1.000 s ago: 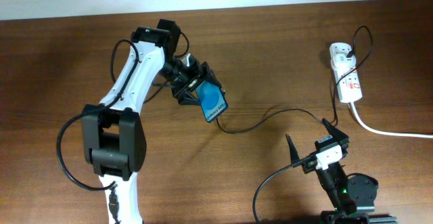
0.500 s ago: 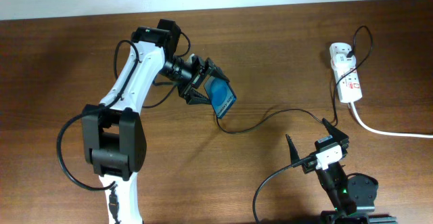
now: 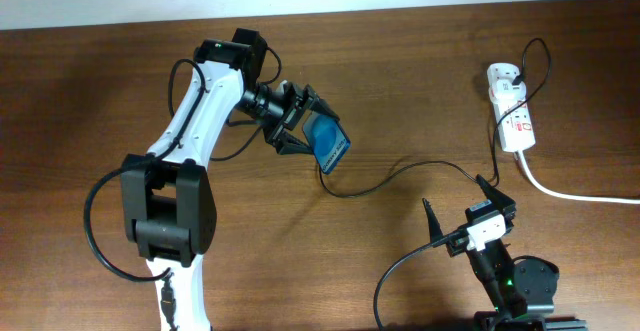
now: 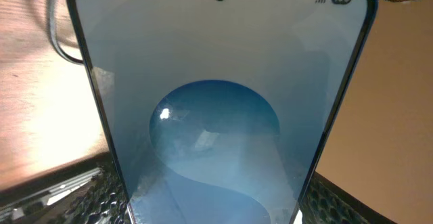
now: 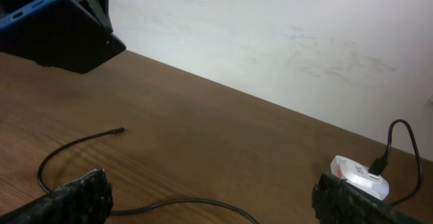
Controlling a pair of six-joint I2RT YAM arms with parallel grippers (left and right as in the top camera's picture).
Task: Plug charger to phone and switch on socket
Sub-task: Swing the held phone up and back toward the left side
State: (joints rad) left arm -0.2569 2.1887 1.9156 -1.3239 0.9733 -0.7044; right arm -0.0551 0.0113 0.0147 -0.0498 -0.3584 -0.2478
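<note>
My left gripper (image 3: pixel 305 121) is shut on the blue-screened phone (image 3: pixel 328 142) and holds it tilted above the table; the phone fills the left wrist view (image 4: pixel 216 116) and shows from below in the right wrist view (image 5: pixel 54 28). The black charger cable (image 3: pixel 400 171) runs from the white socket strip (image 3: pixel 511 119) across the table; its connector tip (image 3: pixel 324 178) lies free just below the phone, and also shows in the right wrist view (image 5: pixel 119 130). My right gripper (image 3: pixel 458 199) is open and empty near the front edge, with the cable (image 5: pixel 196 202) between its fingers' span.
The socket's thick white cord (image 3: pixel 570 193) runs off the right edge. The socket also shows at the right in the right wrist view (image 5: pixel 358 175). A pale wall stands behind the table.
My left gripper has turned and moved a little right with the phone, tilting it; since half a second ago nothing moved. The right arm stayed still.
</note>
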